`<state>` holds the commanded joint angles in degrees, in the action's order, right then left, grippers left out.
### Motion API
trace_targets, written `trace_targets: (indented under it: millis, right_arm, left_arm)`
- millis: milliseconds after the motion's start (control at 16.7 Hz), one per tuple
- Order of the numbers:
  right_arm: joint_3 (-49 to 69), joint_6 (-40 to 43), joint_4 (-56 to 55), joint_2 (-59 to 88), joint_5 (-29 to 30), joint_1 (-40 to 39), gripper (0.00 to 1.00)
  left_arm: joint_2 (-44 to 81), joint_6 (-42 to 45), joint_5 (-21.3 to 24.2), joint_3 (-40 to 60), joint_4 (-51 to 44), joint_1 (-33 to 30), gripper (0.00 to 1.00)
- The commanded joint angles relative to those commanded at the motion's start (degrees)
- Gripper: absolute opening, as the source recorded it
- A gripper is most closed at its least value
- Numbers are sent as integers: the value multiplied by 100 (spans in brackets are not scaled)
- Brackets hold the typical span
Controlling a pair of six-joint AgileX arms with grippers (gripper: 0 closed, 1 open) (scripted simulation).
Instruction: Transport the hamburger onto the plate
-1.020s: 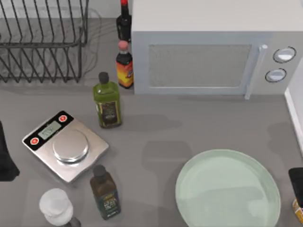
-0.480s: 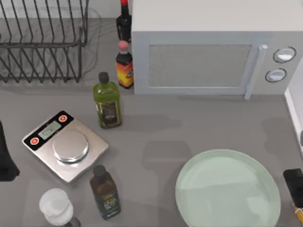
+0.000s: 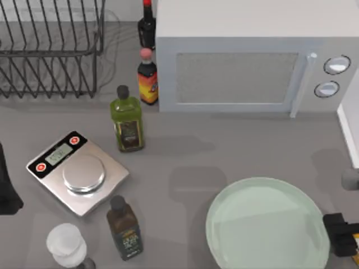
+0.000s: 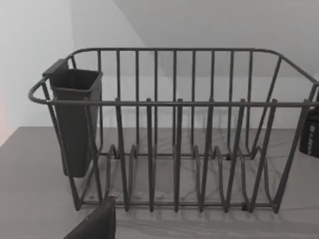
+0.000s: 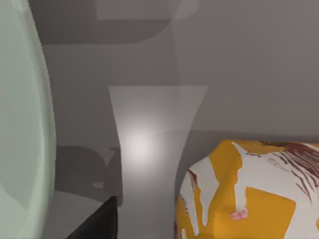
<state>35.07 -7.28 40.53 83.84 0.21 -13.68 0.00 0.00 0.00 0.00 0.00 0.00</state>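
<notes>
Edging leftward toward the pale mint-green round plate, my right gripper is open at the lumpy orange-and-cream hamburger just beside its rim, not holding it yet, and a loose hold could drop it short; left arm parked far left.

Even, bright, diffuse light; soft faint shadows on table; pale glare patch near hamburger.

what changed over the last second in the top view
The right gripper slid in from the table's right edge toward the plate; the hamburger stayed near that edge. The left arm at the left edge, the scale, bottles and microwave stayed put.
</notes>
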Motion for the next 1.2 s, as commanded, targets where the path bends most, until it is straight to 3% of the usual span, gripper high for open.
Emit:
trace_targets:
  millis: [180, 480, 1200]
  right_arm:
    - [-317, -13, -625, 342, 0, -9, 100]
    - [-380, -16, -736, 413, 0, -11, 100]
    - [-380, -16, -736, 413, 0, -11, 10]
  left_arm:
    - [0, 0, 0, 0, 0, 0, 100]
    - [0, 0, 0, 0, 0, 0, 100]
    - [0, 0, 0, 0, 0, 0, 100]
